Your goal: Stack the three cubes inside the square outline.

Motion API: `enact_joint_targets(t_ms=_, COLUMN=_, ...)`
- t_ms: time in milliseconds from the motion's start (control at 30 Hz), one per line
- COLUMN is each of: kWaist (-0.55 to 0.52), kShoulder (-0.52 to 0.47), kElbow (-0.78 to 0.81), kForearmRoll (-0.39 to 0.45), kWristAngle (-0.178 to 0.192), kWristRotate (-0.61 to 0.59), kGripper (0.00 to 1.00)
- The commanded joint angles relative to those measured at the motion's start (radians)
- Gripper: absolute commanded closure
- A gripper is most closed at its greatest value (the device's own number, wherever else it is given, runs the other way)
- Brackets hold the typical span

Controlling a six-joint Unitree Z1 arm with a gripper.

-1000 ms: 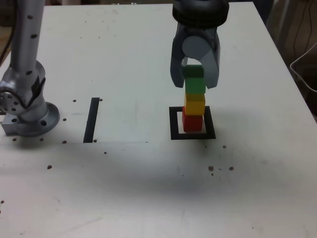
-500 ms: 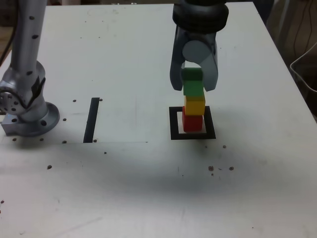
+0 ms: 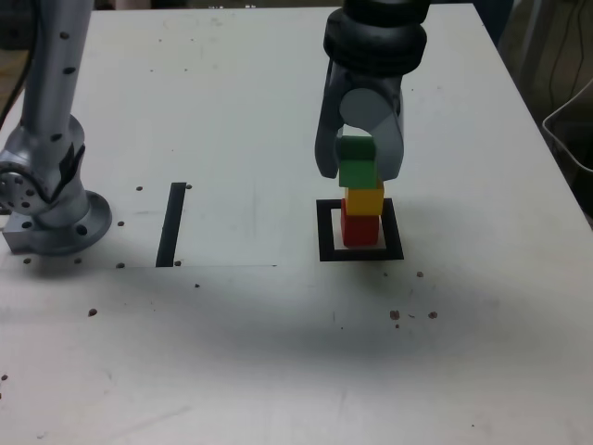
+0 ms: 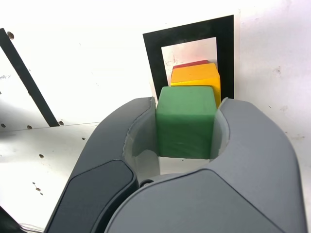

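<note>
Green cube [image 3: 358,162], between the gripper's [image 3: 359,165] fingers, now sits lower.

flat white tabletop [image 3: 241,343] with scattered dark pits, straight black tape strip [image 3: 171,224] lying on it, thin straight seam [image 3: 227,267] just below the strip in the exterior view, thin pale cable [image 3: 562,146] beyond the tabletop's right edge, soft glare across the tabletop

Grey and black robot arm
The end effector [image 4: 187,126] has smooth grey jaws with curved, paler inner faces and dark seam lines; a glossy black rounded collar [image 3: 375,42] sits above, and a silvery cylindrical base [image 3: 60,222] shows dark spots.
</note>
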Motion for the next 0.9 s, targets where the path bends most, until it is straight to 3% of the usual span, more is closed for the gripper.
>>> enact_joint_targets(t_ms=0, kWaist=0.001, kShoulder=0.003, kElbow=-0.003, kForearmRoll=-0.010, kWristAngle=-0.001, kWristRotate=0.014, kGripper=0.19)
enact_joint_targets(t_ms=67, kWaist=0.001, kShoulder=0.000, kElbow=-0.006, kForearmRoll=-0.012, kWristAngle=-0.001, kWristRotate=0.023, kGripper=0.06)
enact_joint_targets(t_ms=133, kWaist=0.002, kShoulder=-0.002, kElbow=-0.008, kForearmRoll=-0.009, kWristAngle=0.001, kWristRotate=0.029, kGripper=0.01)
enact_joint_targets(t_ms=500, kWaist=0.002, kShoulder=-0.032, kElbow=0.004, kForearmRoll=0.021, kWristAngle=0.005, kWristRotate=0.032, kGripper=0.00)
enact_joint_targets(t_ms=867, kWaist=-0.011, kShoulder=-0.179, kElbow=0.084, kForearmRoll=0.053, kWristAngle=-0.025, kWristRotate=-0.007, kGripper=0.00)
